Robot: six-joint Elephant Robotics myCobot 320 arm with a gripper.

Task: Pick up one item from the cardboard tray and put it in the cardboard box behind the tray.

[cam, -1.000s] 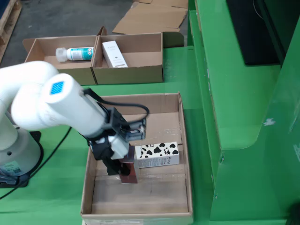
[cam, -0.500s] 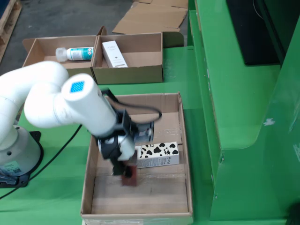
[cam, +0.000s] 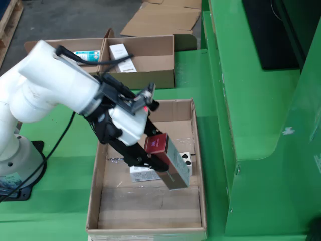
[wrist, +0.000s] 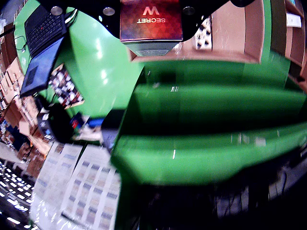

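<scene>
In the view from the side, mid-frame above the cardboard tray (cam: pixel 95 201), the pincer (cam: pixel 156 156) pinches the red-topped carton (cam: pixel 168 159) tilted (held near one end, it seems), so it could slip or clip the cardboard box (cam: pixel 145 79) wall.

Gripper view: fisheye-warped, motion-blurred, glare on green. Fixed view: evenly lit, sharp.

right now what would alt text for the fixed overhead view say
A white robot arm's hand holds a dark red box tilted above an open cardboard tray, where a cow-patterned carton lies partly hidden behind it. Behind the tray, a two-compartment cardboard box holds a white bottle and a white carton.
</scene>
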